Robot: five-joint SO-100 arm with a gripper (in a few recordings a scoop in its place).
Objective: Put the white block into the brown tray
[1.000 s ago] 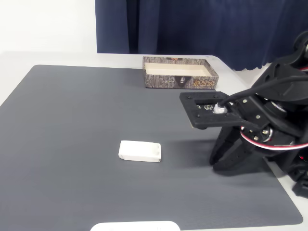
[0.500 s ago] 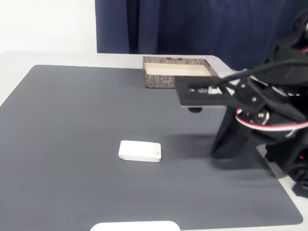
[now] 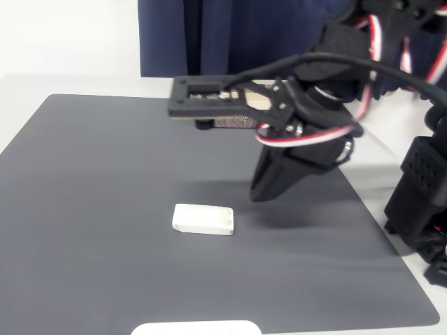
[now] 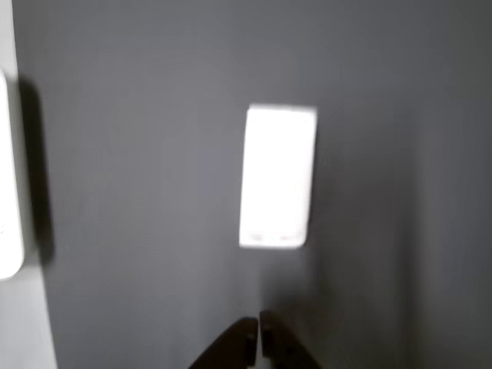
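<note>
The white block [image 3: 203, 219] lies flat on the dark grey mat, front of centre in the fixed view. My gripper [image 3: 257, 194] hangs over the mat just to the block's right and a little behind it, pointing down, apart from the block. In the wrist view the block [image 4: 277, 177] sits above the gripper [image 4: 257, 338], whose two fingertips meet with nothing between them. The brown tray [image 3: 234, 123] stands at the mat's far edge, mostly hidden behind my arm and its black camera plate; only a strip of its bark-patterned front wall shows.
The grey mat [image 3: 105, 181] covers most of the table, with open room to the block's left. A flat white object [image 3: 195, 328] lies at the mat's near edge and shows at the wrist view's left edge [image 4: 8, 184]. The arm's base [image 3: 419, 202] stands at the right.
My arm has risen and swung left from the mat's right side to over its middle, now covering the tray. The block has not moved.
</note>
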